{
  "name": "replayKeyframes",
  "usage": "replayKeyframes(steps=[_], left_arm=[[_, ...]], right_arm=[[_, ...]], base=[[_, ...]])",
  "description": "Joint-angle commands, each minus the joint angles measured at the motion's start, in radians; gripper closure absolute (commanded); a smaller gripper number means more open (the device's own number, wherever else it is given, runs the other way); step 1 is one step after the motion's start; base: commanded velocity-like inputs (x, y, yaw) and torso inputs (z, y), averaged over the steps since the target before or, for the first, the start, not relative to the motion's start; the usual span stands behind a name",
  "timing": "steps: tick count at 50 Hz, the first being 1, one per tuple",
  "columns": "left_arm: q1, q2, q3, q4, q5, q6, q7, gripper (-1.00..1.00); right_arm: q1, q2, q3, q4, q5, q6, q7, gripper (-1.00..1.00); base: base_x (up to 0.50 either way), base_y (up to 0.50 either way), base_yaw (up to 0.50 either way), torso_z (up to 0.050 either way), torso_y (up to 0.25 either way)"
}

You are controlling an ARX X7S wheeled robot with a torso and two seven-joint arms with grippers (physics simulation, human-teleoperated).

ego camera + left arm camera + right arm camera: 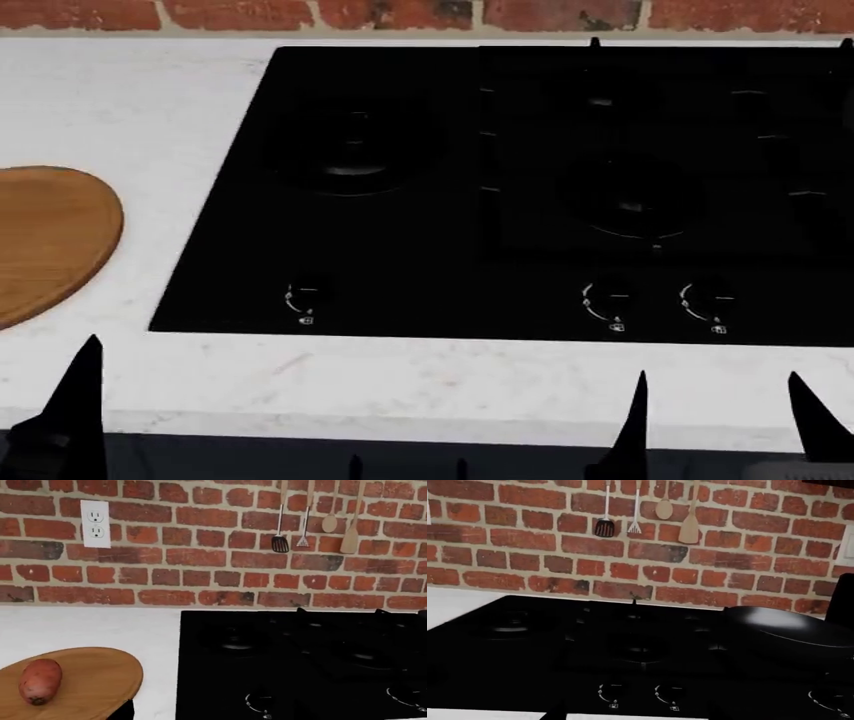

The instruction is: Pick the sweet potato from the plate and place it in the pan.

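Oval sweet potato (40, 681) (reddish skin) lies on grainy wooden plate (93, 680).

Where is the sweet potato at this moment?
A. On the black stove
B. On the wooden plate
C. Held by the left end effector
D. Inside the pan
B. In the left wrist view the sweet potato lies on the plate, which sits on the white counter beside the stove; nothing is gripping it.
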Motion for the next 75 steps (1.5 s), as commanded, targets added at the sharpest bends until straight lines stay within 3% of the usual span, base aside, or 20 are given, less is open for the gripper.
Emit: replayKeyframes(steps=[1,20,47,54,59,75], left_arm=[[0.006,-0.007,-0.005,0.002,-0.012,0.0,-0.007,-1.0],[-0.024,-0.015,-0.005,0.0,-0.032,-0.013,-0.031,-1.0],[-0.069,-0.012,0.025,-0.004,-0.039,-0.017,-0.058,-1.0],[-0.198,-0.001,0.131,-0.069,0.04,-0.099,-0.139,-1.0],[-0.314,0.065,0.118,-0.156,-0.005,-0.195,-0.224,-1.0],[-0.4,0.138,0.217,-0.419,0.105,-0.123,-0.227,-1.0]], right_arm=[[-0.016,-0.001,-0.003,-0.001,-0.001,-0.009,0.006,-1.0],[-0.007,0.007,-0.013,-0.013,0.003,0.001,0.016,-1.0],[-0.011,0.033,-0.027,-0.031,-0.011,0.01,0.031,-1.0],[-0.009,0.031,-0.038,-0.022,-0.02,0.007,0.041,-1.0],[-0.005,0.029,-0.054,-0.009,-0.028,-0.004,0.042,-1.0],[-0.056,0.013,-0.046,-0.007,-0.025,-0.052,0.047,-1.0]], base=[[0.0,0.5,0.0,0.0,0.0],[0.0,0.5,0.0,0.0,0.0],[0.21,0.0,0.0,0.0,0.0],[0.0,0.0,0.0,0.0,0.0],[0.0,0.0,0.0,0.0,0.0],[0.0,0.0,0.0,0.0,0.0]])
